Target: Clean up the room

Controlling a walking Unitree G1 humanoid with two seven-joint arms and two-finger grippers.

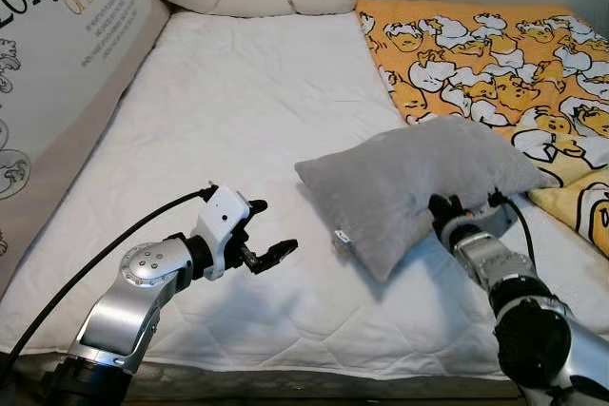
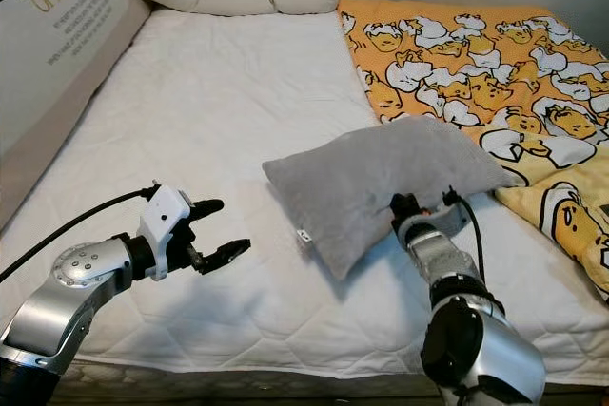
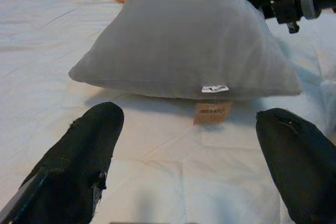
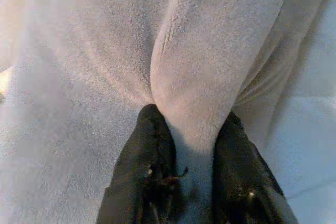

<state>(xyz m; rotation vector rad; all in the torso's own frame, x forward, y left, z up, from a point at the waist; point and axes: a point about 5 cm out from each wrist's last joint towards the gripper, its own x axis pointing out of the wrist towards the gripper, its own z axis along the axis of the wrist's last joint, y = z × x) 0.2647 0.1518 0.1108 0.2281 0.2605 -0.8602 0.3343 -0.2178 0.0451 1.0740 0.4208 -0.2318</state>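
Grey fleece bunches between the two black fingers of my right end effector (image 4: pixel 191 182), which pinches a fold at the near edge of the soft grey square pillow (image 1: pixel 419 183) lying on the white quilted bed (image 1: pixel 238 121), its far corner just over the orange duck-print blanket (image 1: pixel 495 64). I judge it light and floppy, so it will sag from one pinch; a deeper bite near a corner seam should hold better. My left end effector (image 1: pixel 271 235) hovers spread beside the pillow's tagged corner.

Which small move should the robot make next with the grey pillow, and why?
Probably lift the soft grey fleece pillow slightly: the right claw already pinches a fold of its edge, while the left claw waits open beside it above the white quilted mattress.
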